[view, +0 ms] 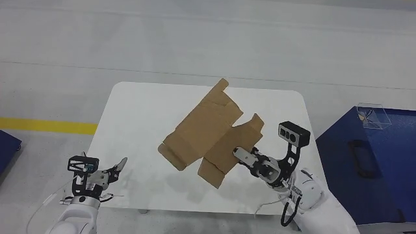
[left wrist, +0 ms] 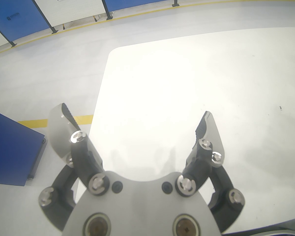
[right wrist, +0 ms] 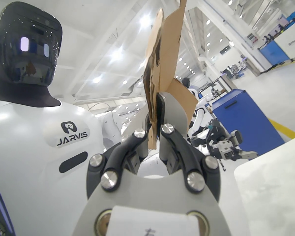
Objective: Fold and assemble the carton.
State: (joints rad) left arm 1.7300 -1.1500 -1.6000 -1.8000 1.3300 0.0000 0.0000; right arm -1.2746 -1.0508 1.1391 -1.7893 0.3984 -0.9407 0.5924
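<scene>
Right wrist view: my right tool [right wrist: 154,114] is pinching the edge of the brown carton [right wrist: 163,50], which sticks up from it, partly folded. From the top view, the carton hangs tilted over the middle of the white worktop [view: 140,123]. My left tool [left wrist: 135,117] is spread wide, holding nothing, at the near left edge, well apart from the carton.

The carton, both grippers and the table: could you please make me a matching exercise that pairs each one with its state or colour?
Things:
1. carton
2. left gripper
3. right gripper
4. table

States:
A. white, with rounded corners
B. shut on the carton's edge
C. open, holding nothing
D. brown, flattened, not yet folded into a box

Pairs: 1-D, 2-C, 3-B, 4-A
</scene>
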